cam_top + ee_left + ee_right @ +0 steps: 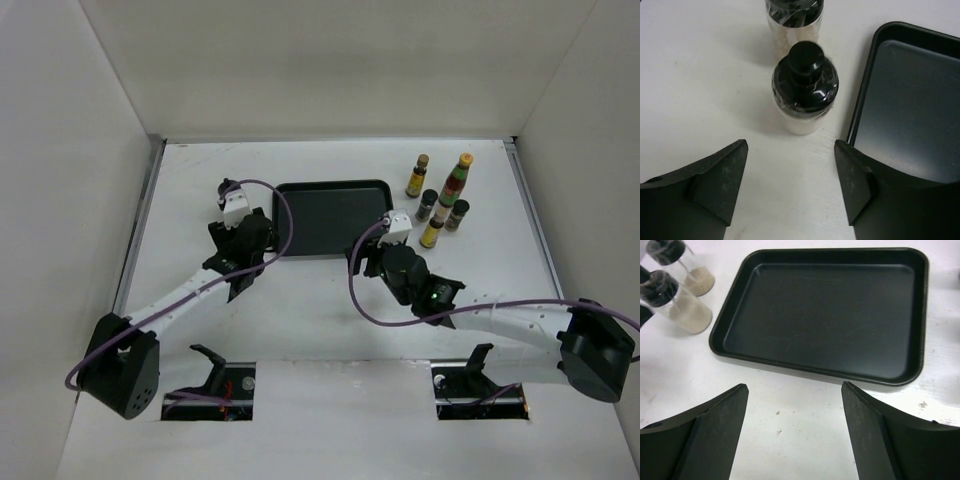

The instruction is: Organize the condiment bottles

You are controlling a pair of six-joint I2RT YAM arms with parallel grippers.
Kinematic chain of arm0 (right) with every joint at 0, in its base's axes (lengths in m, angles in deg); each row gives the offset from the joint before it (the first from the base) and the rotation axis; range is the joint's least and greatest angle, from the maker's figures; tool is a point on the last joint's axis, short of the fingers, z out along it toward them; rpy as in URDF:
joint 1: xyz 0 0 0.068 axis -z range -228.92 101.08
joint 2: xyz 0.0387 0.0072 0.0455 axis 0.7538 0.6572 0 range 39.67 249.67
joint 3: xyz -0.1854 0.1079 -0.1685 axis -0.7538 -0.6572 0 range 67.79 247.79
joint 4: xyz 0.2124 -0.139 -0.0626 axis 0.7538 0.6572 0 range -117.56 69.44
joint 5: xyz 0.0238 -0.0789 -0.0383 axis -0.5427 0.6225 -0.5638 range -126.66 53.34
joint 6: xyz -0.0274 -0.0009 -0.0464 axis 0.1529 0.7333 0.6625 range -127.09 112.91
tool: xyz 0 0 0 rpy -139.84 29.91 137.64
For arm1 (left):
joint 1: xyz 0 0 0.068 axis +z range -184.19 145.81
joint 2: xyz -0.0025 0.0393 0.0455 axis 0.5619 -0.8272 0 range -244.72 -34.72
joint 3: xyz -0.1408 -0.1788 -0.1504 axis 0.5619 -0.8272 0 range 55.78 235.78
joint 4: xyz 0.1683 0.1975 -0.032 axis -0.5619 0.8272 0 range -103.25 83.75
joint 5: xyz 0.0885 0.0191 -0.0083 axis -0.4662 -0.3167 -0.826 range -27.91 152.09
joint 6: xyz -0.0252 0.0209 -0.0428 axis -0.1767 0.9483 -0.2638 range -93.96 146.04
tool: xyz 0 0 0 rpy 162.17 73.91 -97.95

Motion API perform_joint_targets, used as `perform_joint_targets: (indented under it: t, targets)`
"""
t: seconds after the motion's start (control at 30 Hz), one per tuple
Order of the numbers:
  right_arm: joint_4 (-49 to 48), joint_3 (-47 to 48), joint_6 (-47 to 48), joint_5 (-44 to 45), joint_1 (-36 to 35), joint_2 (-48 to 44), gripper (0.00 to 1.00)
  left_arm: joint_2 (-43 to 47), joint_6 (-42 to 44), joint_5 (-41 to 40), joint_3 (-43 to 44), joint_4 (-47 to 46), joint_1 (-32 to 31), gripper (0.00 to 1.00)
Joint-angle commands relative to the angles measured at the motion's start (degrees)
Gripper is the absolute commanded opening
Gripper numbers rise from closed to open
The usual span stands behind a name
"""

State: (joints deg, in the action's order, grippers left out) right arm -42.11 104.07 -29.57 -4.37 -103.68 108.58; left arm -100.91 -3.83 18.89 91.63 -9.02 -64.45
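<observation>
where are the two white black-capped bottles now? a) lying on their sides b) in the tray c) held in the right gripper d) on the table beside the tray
D: the white bottles stand upright on the table, just outside the tray, which holds nothing.

The tray (330, 218) is matt black on a white surface (300, 330). Left of the tray, the near white bottle (805, 92) and the far white bottle (794, 20) have glossy black caps over clear bodies of pale cream powder. Right of the tray, the tall bottle (457, 180) is red and green under a yellow cap. The two slim bottles (417, 177) (434, 228) carry yellow labels. The two short bottles (427, 205) (458, 214) are dark. The left claw (790, 165) and right claw (794, 405) are black. The left arm (185, 295) and right arm (510, 325) are white with black joints, and each trails a purple cable (351, 285).
</observation>
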Motion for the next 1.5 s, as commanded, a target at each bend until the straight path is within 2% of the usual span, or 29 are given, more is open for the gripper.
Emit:
perform_joint_targets:
  t: [0.0, 0.03, 0.2, 0.33, 0.43, 0.5, 0.53, 0.67, 0.83, 0.97, 1.1, 1.13, 1.2, 1.23, 1.3, 1.4, 1.47]
  targets:
    - [-7.1, -1.4, 0.2, -3.8, 0.1, -2.5, 0.83, -2.7, 4.4, 1.0, 4.8, -8.3, 1.3, 0.71]
    - [-7.7, -1.8, 0.0, -4.3, 0.1, -2.7, 0.84, -4.0, 4.9, 0.7, 5.7, -8.8, 1.7, 0.75]
    - [-8.7, -2.2, 0.2, -5.7, 0.1, -2.3, 0.84, -8.9, 5.7, 0.7, 7.2, -12.2, 3.4, 0.83]
    - [-8.3, -1.3, 0.2, -5.4, 0.1, -0.3, 0.84, -12.1, 5.9, 1.0, 8.4, -13.5, 4.8, 0.83]
    - [-8.0, -0.6, 0.9, -5.0, 0.1, 0.6, 0.69, -13.3, 6.1, 1.0, 8.7, -14.2, 5.3, 0.83]
    - [-7.8, -0.2, 1.0, -4.6, 0.1, 1.5, 0.49, -14.1, 6.1, 1.8, 9.2, -14.2, 5.5, 0.82]
    - [-6.7, 0.2, 1.0, -4.4, 0.1, 2.1, 0.45, -14.5, 6.1, 2.0, 9.4, -14.3, 5.6, 0.82]
    - [-0.9, 3.0, 0.5, -3.6, 0.2, 4.6, 0.49, -16.2, 6.1, 2.7, 10.6, -15.1, 5.8, 0.82]
    - [2.3, 3.8, 1.0, -2.9, 0.3, 5.4, 0.67, -18.2, 5.9, 2.7, 11.0, -15.6, 5.9, 0.81]
    - [4.3, 4.9, 0.1, -2.5, 2.8, 6.1, 0.62, -18.2, 5.7, 2.2, 10.2, -15.7, 6.1, 0.81]
    - [3.1, 6.0, 2.6, -2.6, 1.5, 6.5, 0.63, -18.8, 5.7, 1.8, 10.0, -16.1, 6.6, 0.81]
    - [2.5, 6.0, 3.1, -2.4, 0.8, 6.7, 0.59, -19.1, 5.7, 1.8, 10.0, -16.1, 6.8, 0.81]
    - [2.0, 5.8, 3.7, -2.4, 0.4, 6.6, 0.49, -19.6, 5.6, 1.8, 9.8, -16.5, 7.1, 0.78]
    - [1.9, 5.7, 3.7, -2.4, 0.4, 6.5, 0.41, -19.8, 5.7, 1.8, 9.7, -17.0, 7.2, 0.75]
    - [1.9, 5.5, 3.1, -2.4, 0.4, 6.2, 0.33, -20.3, 5.7, 2.1, 9.6, -17.1, 7.3, 0.7]
    - [1.5, 4.5, 3.1, -2.4, 0.4, 4.5, 0.35, -20.5, 5.6, 2.0, 9.4, -17.3, 7.3, 0.57]
    - [0.1, 3.5, 3.1, -2.5, 0.7, 3.3, 0.47, -19.2, 5.6, 1.8, 9.1, -17.6, 7.1, 0.45]
